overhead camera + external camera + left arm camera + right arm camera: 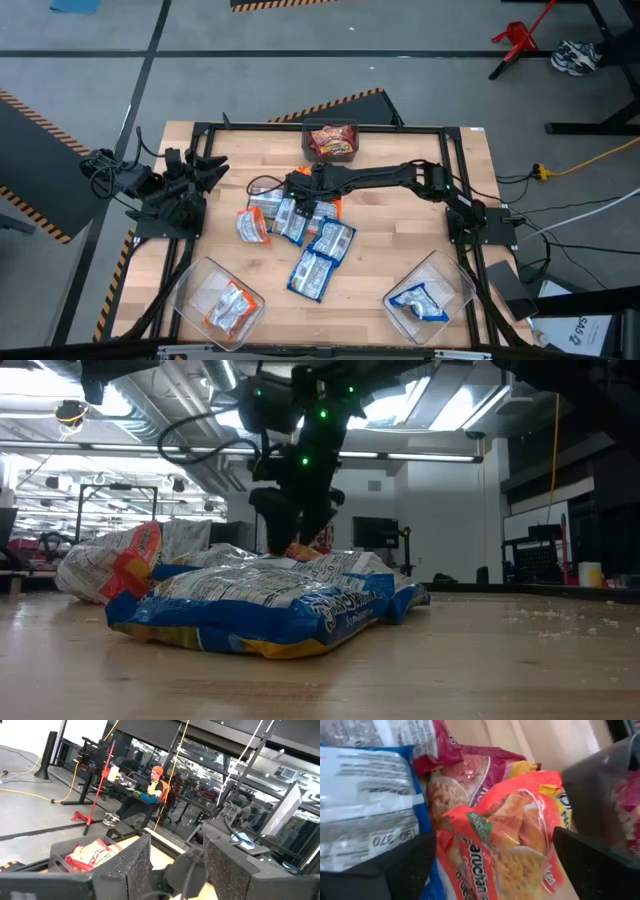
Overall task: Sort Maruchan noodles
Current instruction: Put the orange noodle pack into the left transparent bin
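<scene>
The noodle packets lie in a loose pile (300,235) at the table's middle: blue-and-white ones (270,605), an orange-and-silver one (110,565) and red-orange ones. My right gripper (305,205) reaches in from the right and hangs low over the pile's far part, open. In its wrist view an orange packet (505,845) lies between the two fingers, overlapping a dark red packet (465,770) and next to a blue-and-white one (365,795). My left gripper (207,172) waits open at the table's left side, pointing level across the table. My right gripper (490,865) comes at the orange packet from above, pointing down, with one finger (395,870) on each side of it. Whether the fingers touch the packet I cannot tell. The packet lies flat on the pile.
Three clear bins stand on the table: a far one (330,128) with red packets, a near-left one (190,285) with orange packets, and a near-right one (455,280) with a blue packet. Bare wood lies between the two near bins. A person sits in the room beyond the table (150,790).
</scene>
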`<action>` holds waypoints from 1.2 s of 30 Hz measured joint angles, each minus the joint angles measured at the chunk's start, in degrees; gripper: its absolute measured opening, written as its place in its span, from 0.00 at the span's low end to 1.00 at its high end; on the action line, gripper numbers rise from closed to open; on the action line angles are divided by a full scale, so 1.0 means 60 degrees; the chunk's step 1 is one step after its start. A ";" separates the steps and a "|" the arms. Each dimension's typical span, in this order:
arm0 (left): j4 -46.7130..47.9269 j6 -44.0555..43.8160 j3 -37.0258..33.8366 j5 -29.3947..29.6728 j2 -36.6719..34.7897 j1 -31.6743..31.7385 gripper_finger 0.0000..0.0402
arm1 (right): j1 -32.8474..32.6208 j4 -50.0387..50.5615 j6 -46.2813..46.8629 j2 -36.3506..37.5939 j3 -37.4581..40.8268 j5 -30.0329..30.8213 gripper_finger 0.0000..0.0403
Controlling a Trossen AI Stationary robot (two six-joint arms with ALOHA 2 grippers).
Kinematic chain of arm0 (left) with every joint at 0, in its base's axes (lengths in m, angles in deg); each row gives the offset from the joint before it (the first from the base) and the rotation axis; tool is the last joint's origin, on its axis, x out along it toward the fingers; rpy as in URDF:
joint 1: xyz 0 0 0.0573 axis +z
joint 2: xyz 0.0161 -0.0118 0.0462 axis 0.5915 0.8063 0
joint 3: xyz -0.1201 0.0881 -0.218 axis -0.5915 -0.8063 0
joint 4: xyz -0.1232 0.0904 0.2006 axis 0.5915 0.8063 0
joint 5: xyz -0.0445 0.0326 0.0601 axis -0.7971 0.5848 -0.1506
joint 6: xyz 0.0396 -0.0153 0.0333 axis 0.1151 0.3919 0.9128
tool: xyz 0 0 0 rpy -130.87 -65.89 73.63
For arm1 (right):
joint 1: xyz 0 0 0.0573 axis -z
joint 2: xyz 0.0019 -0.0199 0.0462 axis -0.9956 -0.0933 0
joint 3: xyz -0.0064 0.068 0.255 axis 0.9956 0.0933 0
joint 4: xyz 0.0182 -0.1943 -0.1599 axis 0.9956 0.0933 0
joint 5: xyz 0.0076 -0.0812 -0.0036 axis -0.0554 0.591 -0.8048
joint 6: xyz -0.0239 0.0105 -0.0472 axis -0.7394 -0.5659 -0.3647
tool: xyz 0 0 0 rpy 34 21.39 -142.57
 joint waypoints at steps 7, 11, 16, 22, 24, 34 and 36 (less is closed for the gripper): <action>0.0003 0.0012 0.0000 0.0077 0.0000 0.0000 0.44 | 0.0225 -0.0250 0.1134 -0.0003 0.0458 0.0156 0.77; 0.0003 0.0012 0.0000 0.0077 0.0002 0.0000 0.44 | 0.0213 -0.0203 0.1253 -0.0004 0.0458 0.0271 0.56; 0.0005 0.0012 0.0000 0.0077 0.0003 0.0000 0.44 | 0.0196 -0.0094 0.1472 -0.0004 0.0454 -0.0060 0.22; 0.0007 0.0015 0.0000 0.0073 0.0000 0.0000 0.44 | 0.0202 -0.0052 0.1709 0.0051 0.0412 -0.0728 0.03; 0.0007 0.0012 0.0000 0.0073 0.0004 0.0000 0.44 | 0.0199 0.0332 0.1762 0.0106 0.0154 -0.0954 0.01; 0.0007 -0.0174 0.0000 0.0048 0.0003 0.0000 0.44 | -0.0270 0.1087 0.1694 0.0186 -0.2670 -0.0994 0.00; 0.0007 -0.0191 0.0000 0.0052 0.0002 0.0000 0.44 | -0.0494 0.1047 0.1693 0.0186 -0.3181 -0.1074 0.00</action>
